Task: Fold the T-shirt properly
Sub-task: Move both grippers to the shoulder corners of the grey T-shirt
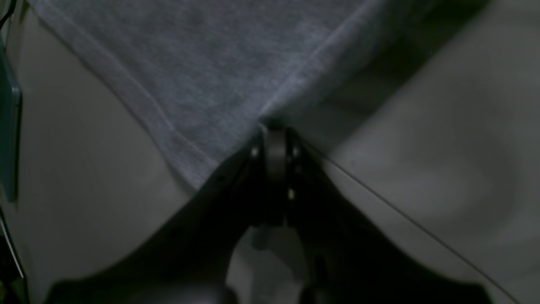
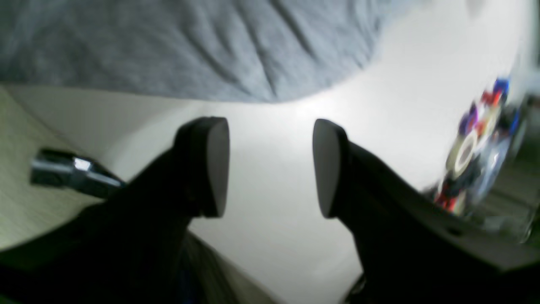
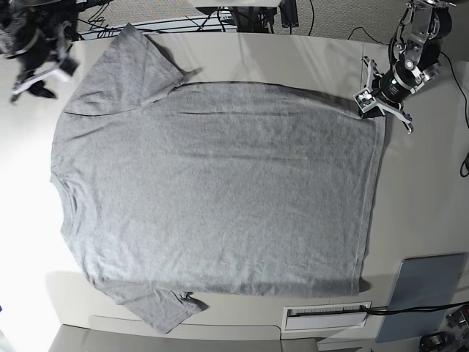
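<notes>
Left gripper [image 1: 274, 139] seemingly pinches T-shirt [image 3: 220, 191] hem; right gripper [image 2: 270, 169] gapes.

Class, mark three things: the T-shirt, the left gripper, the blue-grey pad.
T-shirt [image 3: 220, 176]: base view, middle of the body
Left gripper [image 1: 274, 139]: left wrist view, fingertips
Pad [image 3: 421, 293]: base view, upper surface

Robotics lab or workshop, 2 robot arms [image 3: 399, 77] [image 3: 33, 55], loose black cables [image 3: 410, 309], white tabletop [image 3: 432, 191]

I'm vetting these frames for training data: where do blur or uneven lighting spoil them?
Left wrist view: dim, the pincer dark and soft; right wrist view: T-shirt smeared, table bright; base view: T-shirt crisp, right arm blurred.
</notes>
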Available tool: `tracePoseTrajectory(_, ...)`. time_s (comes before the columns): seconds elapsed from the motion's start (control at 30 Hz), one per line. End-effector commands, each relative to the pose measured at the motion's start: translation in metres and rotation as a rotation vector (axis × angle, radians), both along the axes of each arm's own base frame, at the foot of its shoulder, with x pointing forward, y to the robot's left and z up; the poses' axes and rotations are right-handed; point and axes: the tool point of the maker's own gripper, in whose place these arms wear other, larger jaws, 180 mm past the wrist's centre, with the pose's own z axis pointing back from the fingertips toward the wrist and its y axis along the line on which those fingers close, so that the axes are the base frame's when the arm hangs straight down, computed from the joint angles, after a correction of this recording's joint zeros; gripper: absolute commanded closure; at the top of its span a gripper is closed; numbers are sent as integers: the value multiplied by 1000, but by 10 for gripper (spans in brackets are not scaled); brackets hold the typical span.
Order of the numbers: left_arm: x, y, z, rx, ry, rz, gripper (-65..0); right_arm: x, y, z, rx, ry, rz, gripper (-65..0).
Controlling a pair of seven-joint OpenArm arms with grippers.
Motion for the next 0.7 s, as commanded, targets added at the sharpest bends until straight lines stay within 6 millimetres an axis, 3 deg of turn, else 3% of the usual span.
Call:
tracePoseTrajectory(0.0,-51,22,-35,147,221,-28,0,5,6,3,-26,-15,55,-311)
tracePoseTrajectory(0.2,-53,21,-35,133,220,-16,0,6,24,-20,-132,58,229,-310)
tracePoseTrajectory(0.47,-55,21,-36,133,224,-16,0,11,5,-52,-160,134,211,-309)
tracePoseTrajectory(0.67,-55,21,-36,133,225,-16,0,1,9,-62,-159,183,237,-309)
